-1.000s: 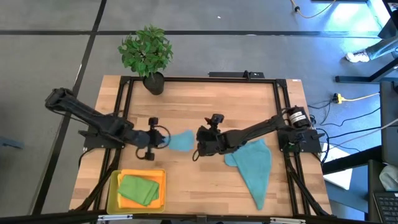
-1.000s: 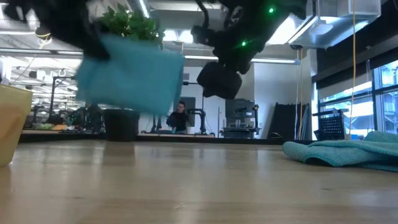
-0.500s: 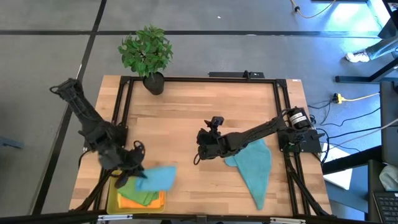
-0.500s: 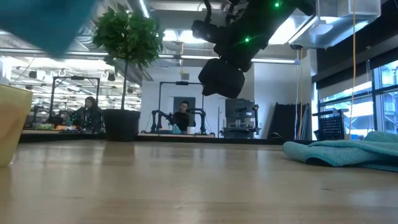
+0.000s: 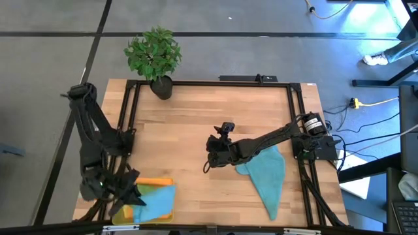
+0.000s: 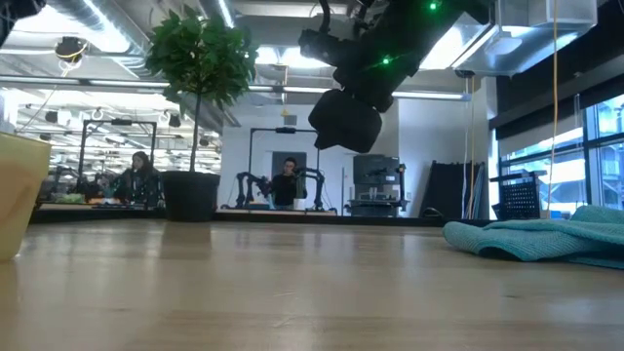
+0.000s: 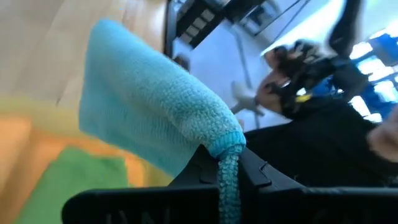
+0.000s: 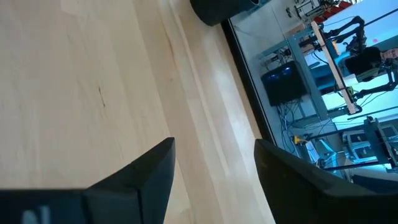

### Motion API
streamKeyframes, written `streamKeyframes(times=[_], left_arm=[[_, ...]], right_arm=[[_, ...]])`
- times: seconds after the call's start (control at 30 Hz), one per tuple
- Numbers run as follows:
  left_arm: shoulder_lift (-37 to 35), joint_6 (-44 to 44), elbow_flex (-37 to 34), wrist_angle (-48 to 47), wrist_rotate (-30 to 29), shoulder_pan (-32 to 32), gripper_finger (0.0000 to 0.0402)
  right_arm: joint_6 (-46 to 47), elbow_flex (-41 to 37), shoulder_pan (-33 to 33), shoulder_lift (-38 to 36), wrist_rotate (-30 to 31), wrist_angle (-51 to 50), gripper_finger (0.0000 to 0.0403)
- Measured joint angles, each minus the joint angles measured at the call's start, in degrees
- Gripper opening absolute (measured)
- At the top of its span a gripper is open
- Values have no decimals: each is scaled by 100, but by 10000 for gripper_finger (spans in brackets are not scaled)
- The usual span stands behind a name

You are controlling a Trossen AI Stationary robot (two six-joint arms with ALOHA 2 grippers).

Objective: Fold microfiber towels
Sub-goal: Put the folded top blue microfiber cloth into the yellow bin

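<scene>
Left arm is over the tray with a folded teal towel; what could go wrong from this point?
1. The left gripper pinches the folded teal-blue microfiber towel by one edge over the yellow plastic tray. Released from there, it may unfold or land askew on the green towel.
2. The towel reaches the tray's table-side rim in the high view, so part may drape outside.
3. The right gripper hangs open above bare wood, beside the crumpled teal-blue towel; it is still and does not touch that towel.

A teal-blue towel point(image 7: 149, 118) hangs over a green towel point(image 7: 68, 180) in the yellow tray point(image 5: 157, 182).
</scene>
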Motion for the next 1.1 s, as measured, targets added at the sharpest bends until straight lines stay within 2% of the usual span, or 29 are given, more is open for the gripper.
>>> streamKeyframes(times=[0.13, 0.3, 0.53, 0.67, 0.83, 0.97, 1.1], left_arm=[[491, -608, -269, 478, 251, -79, 0], [653, -735, -623, 1207, 272, -92, 0], [510, -1220, -979, 1205, 110, -85, 0], [497, -1979, -1265, 1071, 81, -88, 0], [497, -2964, -1586, 808, 402, -92, 0], [463, -3309, -1607, 531, 836, -146, 2], [265, -3386, -1607, 421, 927, -216, 4]], right_arm=[[15, -2, 0, 0, -4, 2, 220], [-29, -2, 0, 0, -9, 163, 220], [-204, -2, -4, 0, -9, 279, 220], [-271, -2, -4, 0, -13, 308, 220], [-265, -2, -4, 0, -20, 306, 220], [-269, -2, -4, 0, -111, 330, 220], [-274, -2, -4, 0, -118, 431, 220]])
